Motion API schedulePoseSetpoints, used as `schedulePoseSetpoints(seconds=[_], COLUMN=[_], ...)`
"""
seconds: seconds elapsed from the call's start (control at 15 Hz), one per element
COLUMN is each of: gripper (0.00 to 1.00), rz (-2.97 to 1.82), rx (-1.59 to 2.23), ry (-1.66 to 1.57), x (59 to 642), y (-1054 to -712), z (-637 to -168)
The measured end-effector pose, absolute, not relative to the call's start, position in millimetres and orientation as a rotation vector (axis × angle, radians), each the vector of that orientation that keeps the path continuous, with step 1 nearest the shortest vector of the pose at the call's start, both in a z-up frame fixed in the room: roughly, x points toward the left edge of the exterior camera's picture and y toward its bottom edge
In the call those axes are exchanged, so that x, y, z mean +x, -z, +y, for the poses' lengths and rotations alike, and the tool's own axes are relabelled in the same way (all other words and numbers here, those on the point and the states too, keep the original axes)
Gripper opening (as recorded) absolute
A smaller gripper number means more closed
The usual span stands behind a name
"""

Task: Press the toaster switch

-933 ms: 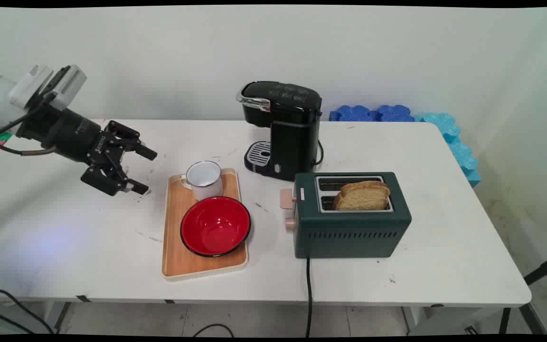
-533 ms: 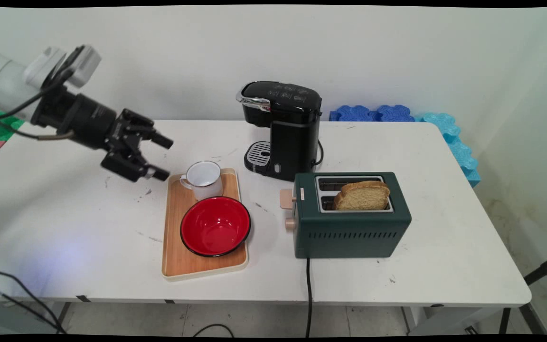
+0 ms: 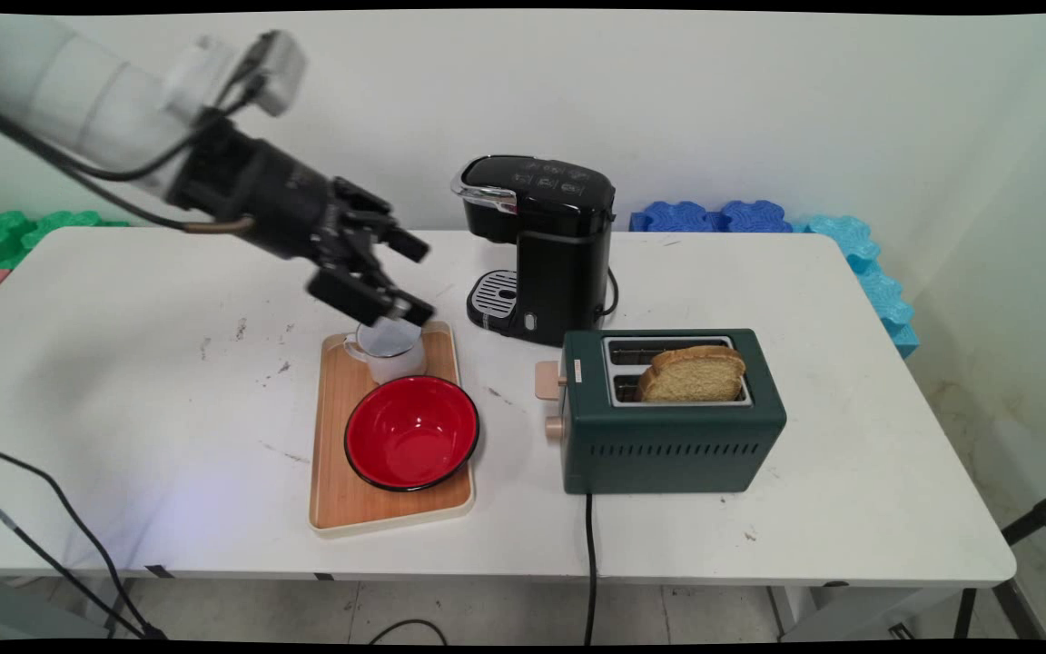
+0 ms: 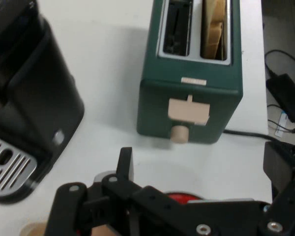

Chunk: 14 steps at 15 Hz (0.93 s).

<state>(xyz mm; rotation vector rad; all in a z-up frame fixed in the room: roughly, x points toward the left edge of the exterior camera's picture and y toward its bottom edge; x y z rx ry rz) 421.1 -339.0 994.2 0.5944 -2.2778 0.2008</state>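
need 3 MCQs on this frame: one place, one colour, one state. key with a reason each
1. Where does the bowl sit?
A. on the tray
B. on the bare table
C. atop the toaster

2. What colour is the toaster?
A. red
B. dark green
C. blue

3. How do the fingers of the gripper stand?
A. shut on the mug
B. shut on nothing
C. open

Key:
1 A, the red bowl lies on the wooden tray, in front of the mug.
2 B, its body is dark green in both views, with bread in one slot.
3 C, the two fingers stand apart above the mug, near the coffee maker, and hold nothing.
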Motion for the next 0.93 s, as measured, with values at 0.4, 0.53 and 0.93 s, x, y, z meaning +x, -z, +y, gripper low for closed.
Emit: schedulePoseSetpoints(seconds=[0.4,0.53,0.93], gripper=[0.00,0.00,0.00], rz=[-2.366,-2.402,-2.467], rx=[0.538,0.507,0.440], ry=[-0.197,-0.195,-0.183], x=[361.9,346.2,311.6], y=[-968.5,-954.0,-925.7], z=[-359.5,-367.2,-383.7])
